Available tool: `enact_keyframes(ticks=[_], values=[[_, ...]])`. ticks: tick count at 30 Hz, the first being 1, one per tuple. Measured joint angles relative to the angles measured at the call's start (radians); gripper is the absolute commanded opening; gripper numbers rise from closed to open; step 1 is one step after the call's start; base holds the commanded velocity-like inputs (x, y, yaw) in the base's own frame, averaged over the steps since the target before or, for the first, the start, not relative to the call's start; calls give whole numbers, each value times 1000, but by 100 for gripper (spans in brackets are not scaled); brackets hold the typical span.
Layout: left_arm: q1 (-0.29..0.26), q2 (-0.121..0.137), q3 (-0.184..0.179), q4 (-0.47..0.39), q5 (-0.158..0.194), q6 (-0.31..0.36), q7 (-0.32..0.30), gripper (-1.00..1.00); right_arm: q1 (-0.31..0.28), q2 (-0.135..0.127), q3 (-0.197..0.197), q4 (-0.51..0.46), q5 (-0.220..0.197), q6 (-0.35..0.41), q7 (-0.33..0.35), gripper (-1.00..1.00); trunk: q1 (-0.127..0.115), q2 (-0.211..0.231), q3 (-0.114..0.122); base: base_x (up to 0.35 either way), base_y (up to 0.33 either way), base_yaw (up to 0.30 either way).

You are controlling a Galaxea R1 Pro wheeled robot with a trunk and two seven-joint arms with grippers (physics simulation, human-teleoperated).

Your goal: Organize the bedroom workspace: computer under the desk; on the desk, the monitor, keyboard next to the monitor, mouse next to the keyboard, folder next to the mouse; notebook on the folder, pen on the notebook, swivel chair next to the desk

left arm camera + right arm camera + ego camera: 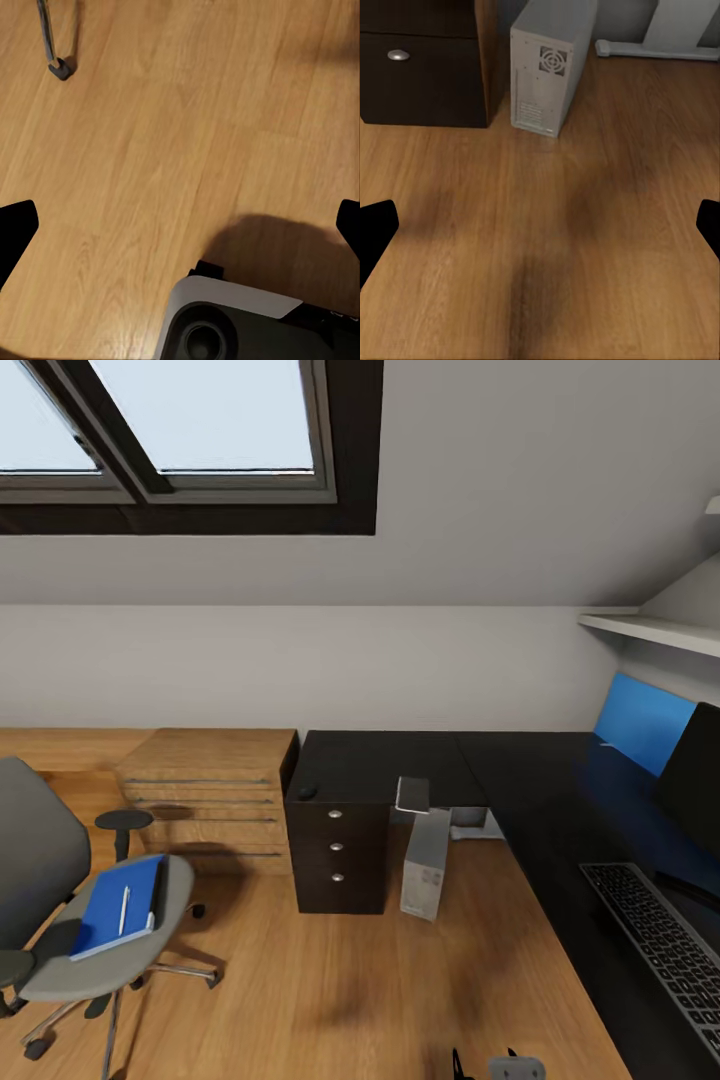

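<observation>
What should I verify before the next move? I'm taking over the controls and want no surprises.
1. Left hand and right hand open, empty: ok.
2. Bright blue flat folder on glossy black desk: not ok, lies on grey padded swivel chair.
3. Thin white pen on small grey notebook: not ok, lies on the folder.
4. Small black oval mouse beside slim black keyboard: not ok, far apart.
5. Black flat monitor on the desk: ok.

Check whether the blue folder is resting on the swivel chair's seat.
Touching. In the head view the folder lies flat on the swivel chair seat, with no gap under it.
</observation>
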Motion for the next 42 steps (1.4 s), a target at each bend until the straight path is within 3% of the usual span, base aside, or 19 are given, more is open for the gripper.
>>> enact_keyframes(ticks=[27,42], values=[[0,-2,0,0,0,0,0,100,0,-1,0,0,4,8,1,100,0,0,38,335,0,-6],[0,0,0,0,0,-2,0,100,0,0,0,0,4,7,3,100,0,0,42,335,0,59]])
